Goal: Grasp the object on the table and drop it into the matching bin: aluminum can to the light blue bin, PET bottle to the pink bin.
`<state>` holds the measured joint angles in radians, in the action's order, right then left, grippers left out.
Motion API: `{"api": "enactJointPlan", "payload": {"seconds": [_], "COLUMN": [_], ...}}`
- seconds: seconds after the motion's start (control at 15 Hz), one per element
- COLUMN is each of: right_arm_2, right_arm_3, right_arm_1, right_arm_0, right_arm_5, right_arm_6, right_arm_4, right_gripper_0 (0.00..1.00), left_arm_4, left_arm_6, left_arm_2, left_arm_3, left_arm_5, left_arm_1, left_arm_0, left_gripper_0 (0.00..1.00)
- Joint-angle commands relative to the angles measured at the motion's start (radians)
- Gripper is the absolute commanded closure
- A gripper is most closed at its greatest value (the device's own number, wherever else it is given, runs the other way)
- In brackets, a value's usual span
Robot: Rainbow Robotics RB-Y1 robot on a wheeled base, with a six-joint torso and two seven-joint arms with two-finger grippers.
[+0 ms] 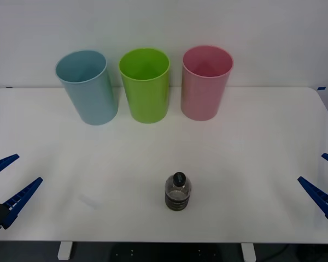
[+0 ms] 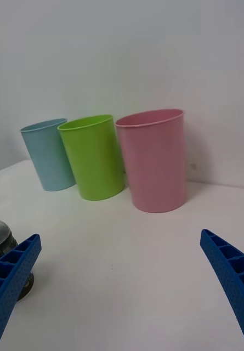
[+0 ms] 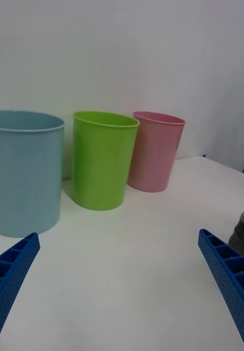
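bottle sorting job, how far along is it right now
Nothing is done yet: the PET bottle stands upright on the table, near its front edge, ungrasped. Nothing is in hand: the left gripper and right gripper are open at the table's left and right edges, apart from it. Left to do: grasp the bottle, carry it to the pink bin at the back right, drop it in.

The PET bottle stands upright on the table, near its front edge; 3 bins stand in a row behind it.
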<state>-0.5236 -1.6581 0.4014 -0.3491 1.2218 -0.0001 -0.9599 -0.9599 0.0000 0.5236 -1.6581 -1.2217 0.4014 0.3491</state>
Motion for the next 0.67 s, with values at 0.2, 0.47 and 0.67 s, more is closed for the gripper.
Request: {"api": "enactJointPlan", "payload": {"seconds": [0.2,0.47,0.67], "right_arm_2": [-0.004,0.014,0.083], "right_arm_3": [0.009,0.029,0.061], "right_arm_1": [-0.01,-0.003,0.034], "right_arm_0": [-0.014,-0.001,0.009], "right_arm_5": [0.005,0.025,0.047], "right_arm_6": [-0.001,0.0,0.005], "right_arm_4": [0.001,-0.006,0.007], "right_gripper_0": [0.0,0.0,0.0], "left_arm_4": [0.0,0.0,0.0], "left_arm_6": [0.0,0.0,0.0], "left_arm_2": [0.0,0.0,0.0], "left_arm_3": [0.0,0.0,0.0], "left_arm_5": [0.0,0.0,0.0], "left_arm_1": [0.0,0.0,0.0], "left_arm_0": [0.0,0.0,0.0], "left_gripper_0": [0.0,0.0,0.0]}}
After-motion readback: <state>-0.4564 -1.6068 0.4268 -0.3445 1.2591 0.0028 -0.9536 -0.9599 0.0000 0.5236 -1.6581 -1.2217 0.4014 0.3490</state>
